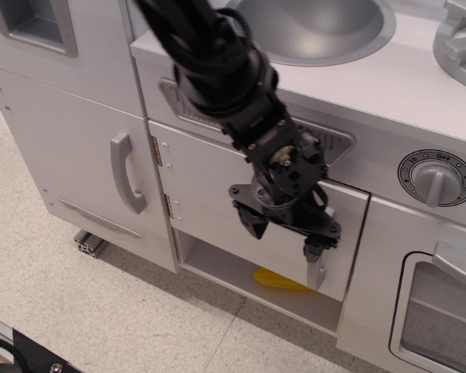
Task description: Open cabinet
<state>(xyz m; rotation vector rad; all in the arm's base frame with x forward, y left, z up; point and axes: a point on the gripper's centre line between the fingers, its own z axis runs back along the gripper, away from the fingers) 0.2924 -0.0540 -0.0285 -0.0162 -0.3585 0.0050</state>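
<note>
The cabinet door (pixel 206 179) is a wide silver-grey panel under the sink, with two small hinges (pixel 159 151) on its left edge. Its short curved handle (pixel 317 273) is near the right edge, mostly hidden by my gripper. My black gripper (pixel 286 238) hangs in front of the door's right half, open, with the right fingertip (pixel 314 250) at the handle's top and the left one (pixel 256 225) over the bare panel. Below the door's lower edge the white shelf (pixel 217 268) shows, with a yellow object (pixel 278 280) lying on it.
A taller narrow door (pixel 70 140) with a longer handle (pixel 124 172) stands left of the hinges. A round knob (pixel 435 179) and the windowed oven door (pixel 443 311) are at the right. The sink bowl (pixel 311 27) is above. Speckled floor (pixel 101 311) lies in front.
</note>
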